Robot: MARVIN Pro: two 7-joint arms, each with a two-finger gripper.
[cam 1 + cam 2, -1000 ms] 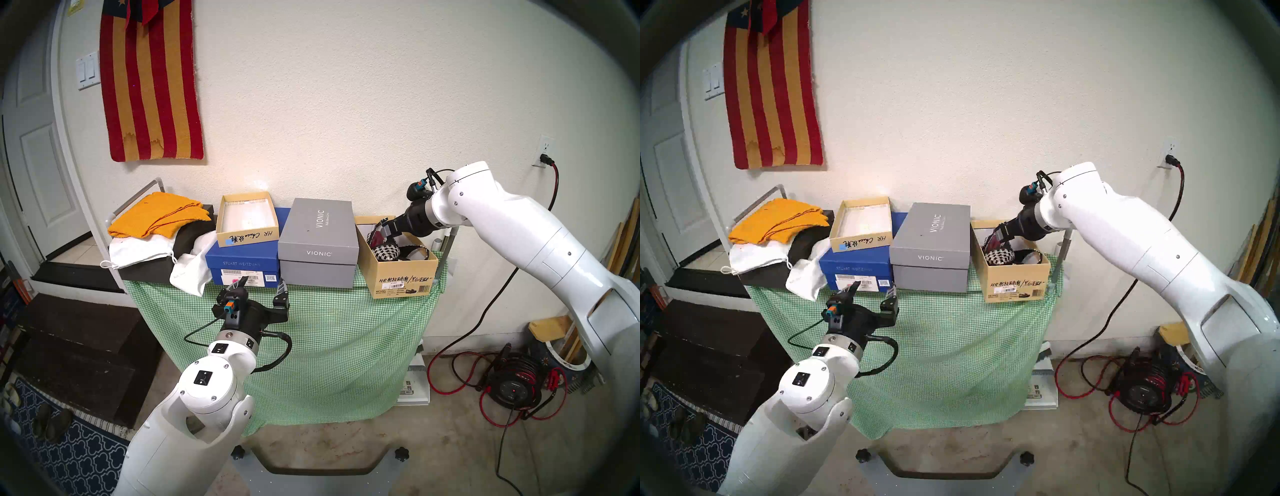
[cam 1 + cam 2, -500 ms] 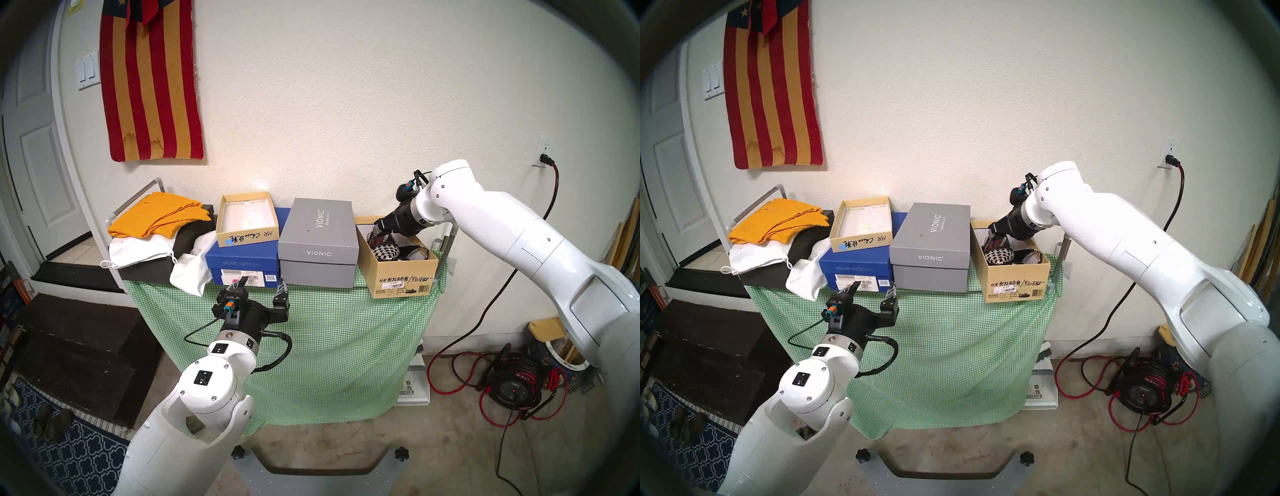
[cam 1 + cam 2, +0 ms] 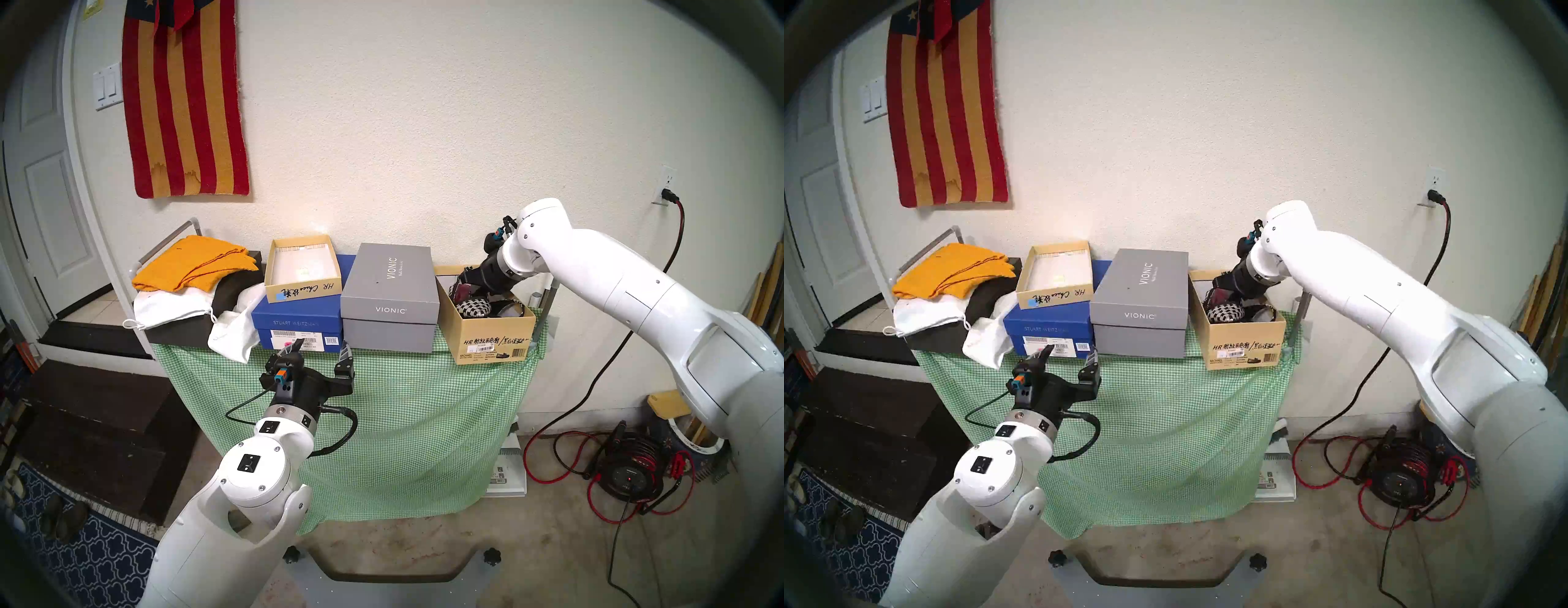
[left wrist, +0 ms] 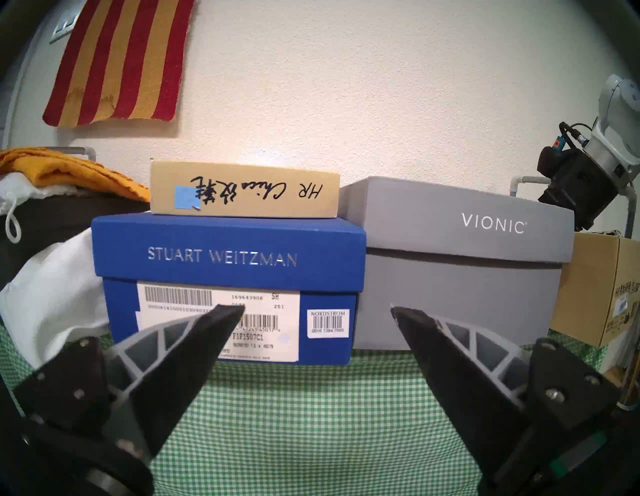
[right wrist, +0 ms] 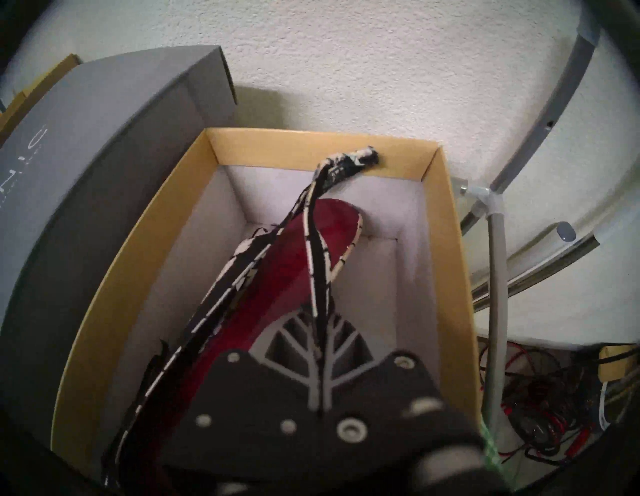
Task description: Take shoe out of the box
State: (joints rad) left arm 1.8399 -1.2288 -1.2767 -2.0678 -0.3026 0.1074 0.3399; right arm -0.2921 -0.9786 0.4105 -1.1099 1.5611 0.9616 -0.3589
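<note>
We see the right end effector (image 5: pixel 320 350) reaching down into the tan box (image 3: pixel 492 335) at the tabletop's (image 3: pixel 382 382) right end — its fingers pinched together on a strap of the red-lined shoe (image 5: pixel 298 263) lying inside. The left end effector (image 4: pixel 317 322) hangs open, empty.

Our arms (image 3: pixel 628 293) are glossy white shells dotted with small screws, each ending in a silver ring, a black wrist with an orange-and-teal plug and black cable, and a black gripper (image 4: pixel 317 313) with grey ribbed fingers (image 4: pixel 152 343).
</note>
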